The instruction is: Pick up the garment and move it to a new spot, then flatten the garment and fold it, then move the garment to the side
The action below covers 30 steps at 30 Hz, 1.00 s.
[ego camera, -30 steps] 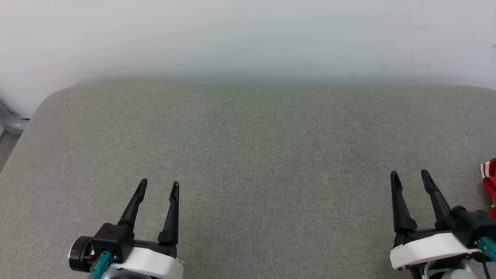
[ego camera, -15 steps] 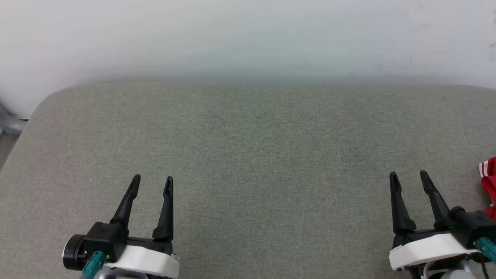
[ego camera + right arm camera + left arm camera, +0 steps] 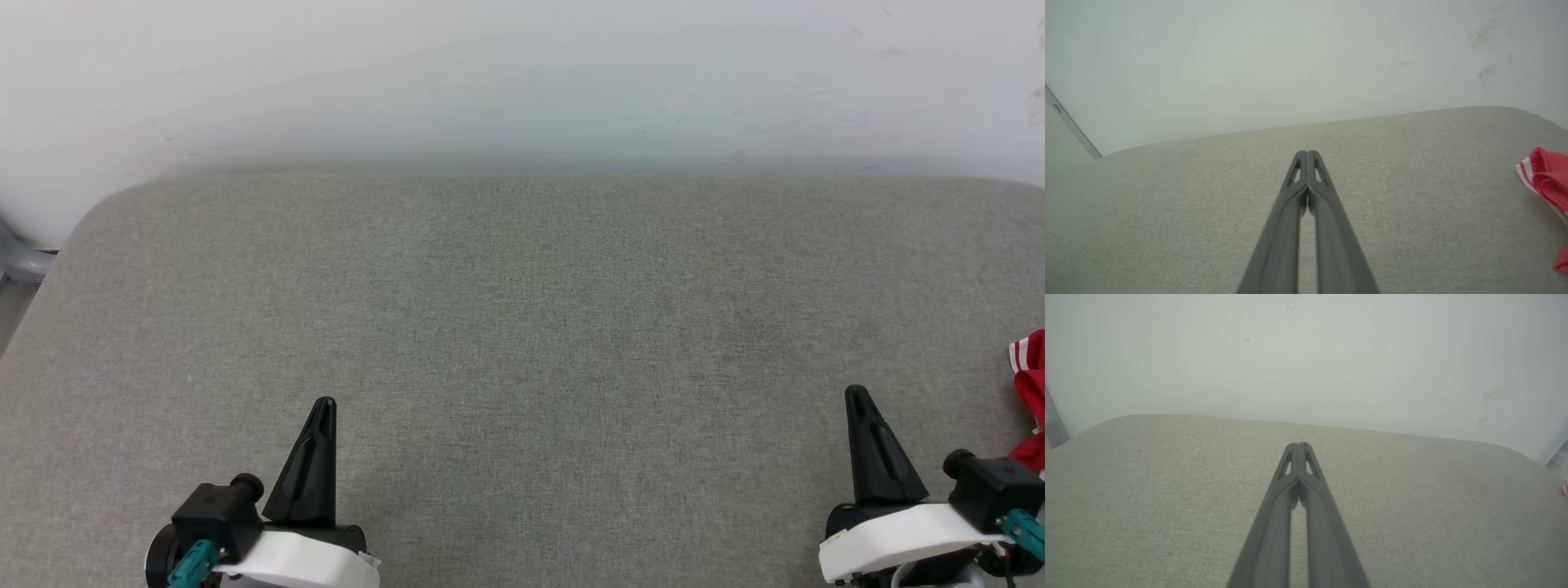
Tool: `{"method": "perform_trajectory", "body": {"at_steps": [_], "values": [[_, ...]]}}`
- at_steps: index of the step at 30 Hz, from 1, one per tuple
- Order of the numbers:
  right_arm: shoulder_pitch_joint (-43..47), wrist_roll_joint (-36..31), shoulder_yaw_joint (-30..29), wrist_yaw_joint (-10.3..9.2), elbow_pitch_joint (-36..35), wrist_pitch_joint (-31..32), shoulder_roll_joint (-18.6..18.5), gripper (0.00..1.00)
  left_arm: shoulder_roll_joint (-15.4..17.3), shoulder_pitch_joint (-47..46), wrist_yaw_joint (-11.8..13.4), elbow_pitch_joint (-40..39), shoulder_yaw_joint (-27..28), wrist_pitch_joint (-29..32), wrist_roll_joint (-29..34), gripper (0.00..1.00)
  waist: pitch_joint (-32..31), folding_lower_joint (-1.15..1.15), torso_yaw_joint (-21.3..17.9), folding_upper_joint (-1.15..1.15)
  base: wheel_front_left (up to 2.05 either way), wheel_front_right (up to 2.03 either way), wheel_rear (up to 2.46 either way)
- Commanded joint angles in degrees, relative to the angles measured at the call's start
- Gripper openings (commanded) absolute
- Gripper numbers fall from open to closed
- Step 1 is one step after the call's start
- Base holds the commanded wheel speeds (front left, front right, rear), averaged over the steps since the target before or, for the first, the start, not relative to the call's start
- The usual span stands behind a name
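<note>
1. Across the foreground spreads a grey woven padded surface (image 3: 522, 327) with a rounded far-left corner.
2. Behind it stands a pale wall (image 3: 522, 73).
3. At lower left, the left gripper (image 3: 324, 406) is clenched on nothing, its fingers pressed together.
4. At lower right, the right gripper (image 3: 856, 394) is likewise clenched and empty.
5. The garment (image 3: 1030, 384), red with white stripes, lies bunched on the surface's right side, near the right gripper but apart from it.
</note>
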Motion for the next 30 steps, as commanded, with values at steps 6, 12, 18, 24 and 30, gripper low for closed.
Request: {"method": "perform_trajectory", "body": {"at_steps": [6, 12, 18, 24, 30], "values": [[-1.25, 8.05, -0.44, 0.0, -0.43, 1.89, 0.02, 0.0, 0.59, -1.57, 0.04, 0.16, 0.37, 1.55, -8.66, 0.0, -0.14, 0.0, -0.08, 0.0, 0.0, 0.0, 0.0], [-1.63, 14.2, -0.73, -0.01, -0.11, 3.47, 0.03, 0.0, 0.88, -2.3, -0.05, 1.26, 0.55, 2.86, -15.27, 0.0, -0.27, 0.0, -0.15, 0.0, 0.0, 0.0, 0.0], [-2.01, 19.95, -0.99, -0.01, 0.22, 4.94, 0.04, 0.0, 1.13, -2.92, -0.13, 2.25, 0.74, 4.09, -21.39, 0.0, -0.4, 0.0, -0.23, 0.0, 0.0, 0.0, 0.0], [-2.33, 25.28, -1.24, -0.01, 0.53, 6.31, 0.05, 0.0, 1.31, -3.49, -0.18, 3.11, 0.94, 5.27, -27.08, 0.0, -0.53, 0.0, -0.31, 0.0, 0.0, 0.0, 0.0], [-2.66, 30.29, -1.46, -0.01, 0.83, 7.62, 0.06, 0.0, 1.45, -3.97, -0.23, 3.74, 1.2, 6.42, -32.33, 0.0, -0.65, 0.0, -0.39, 0.0, 0.0, 0.0, 0.0]]}}
